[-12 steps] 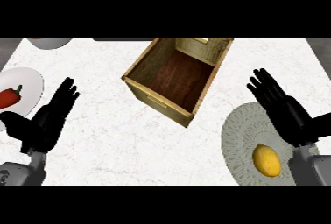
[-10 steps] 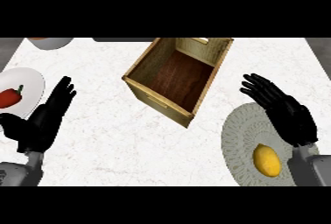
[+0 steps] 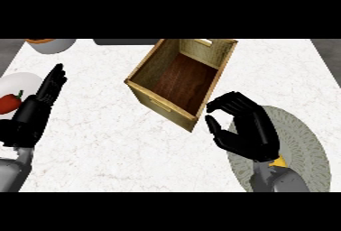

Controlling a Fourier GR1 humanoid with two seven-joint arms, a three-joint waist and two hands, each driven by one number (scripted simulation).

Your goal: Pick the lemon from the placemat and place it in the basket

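The lemon (image 3: 279, 161) lies on the round grey placemat (image 3: 308, 146) at the lower right; only a yellow sliver of it shows beside my right wrist. My right hand (image 3: 245, 128) hovers over the placemat's left part, turned sideways, fingers bent and thumb apart, with nothing between them. The wooden basket (image 3: 160, 97) stands just left of and beyond that hand, its dark inside bare. My left hand (image 3: 34, 111) rests open at the left edge, fingers straight and pointing away.
A white plate (image 3: 24, 81) with a red pepper (image 3: 8, 102) sits at the far left, partly behind my left hand. A grey bowl (image 3: 53, 44) stands at the back left corner. Bare white counter (image 3: 113, 144) lies between the hands.
My right hand has moved left and nearer, turned sideways and bent its fingers; its wrist now covers most of the lemon. The left hand has moved a little left and away.
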